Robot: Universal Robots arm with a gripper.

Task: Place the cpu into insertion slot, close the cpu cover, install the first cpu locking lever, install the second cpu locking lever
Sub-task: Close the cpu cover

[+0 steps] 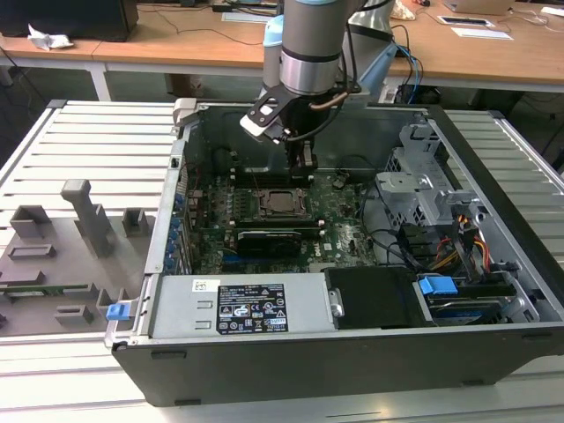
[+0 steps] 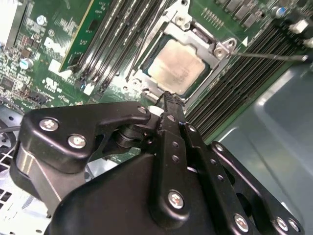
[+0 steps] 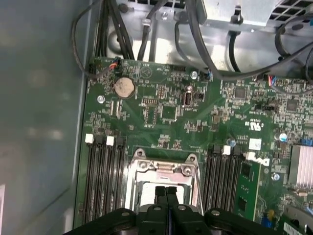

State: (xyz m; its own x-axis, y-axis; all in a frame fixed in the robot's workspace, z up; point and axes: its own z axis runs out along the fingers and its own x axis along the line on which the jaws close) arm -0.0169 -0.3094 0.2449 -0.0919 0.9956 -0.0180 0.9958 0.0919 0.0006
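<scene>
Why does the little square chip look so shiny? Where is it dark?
In the second wrist view, light bounces off the cpu, leaving a pale sheen; the black hand looks dark. In the exterior view, the computer case is dimmer inside than the pale table.

Above the dark-rimmed square insertion slot [image 1: 280,203] the grey metal case [image 1: 397,132] stands open. Long black memory slots [image 3: 100,181] flank it; a long black card [image 1: 269,238] lies just beside.
</scene>
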